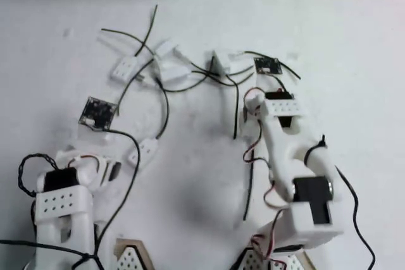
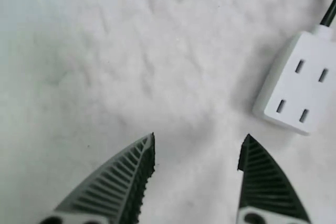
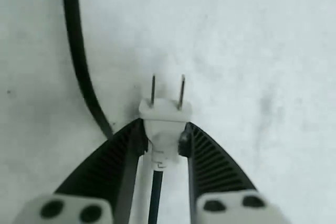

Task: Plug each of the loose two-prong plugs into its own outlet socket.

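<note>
Right claw (image 3: 161,130): is gripping the two-prong plug (image 3: 165,109) by its white body, fingers narrowed on both sides, prongs pointing straight ahead.
Left claw (image 2: 198,140): is gaping wide and holding nothing, hovering low over the surface (image 2: 105,51) with an outlet socket (image 2: 294,85) lying just beside one finger.
Step in hand: probably the plug is being carried to a socket.
Doing it well: I am judging that the prongs need squaring to one slot pair, with the left claw bracing the light socket against sliding.
Wrist views: they are showing the straight prongs, the grip and the slot faces.
High view: it is showing the route instead, with tangled black cables (image 1: 166,102) and another socket (image 1: 126,66) lying farther off.
</note>
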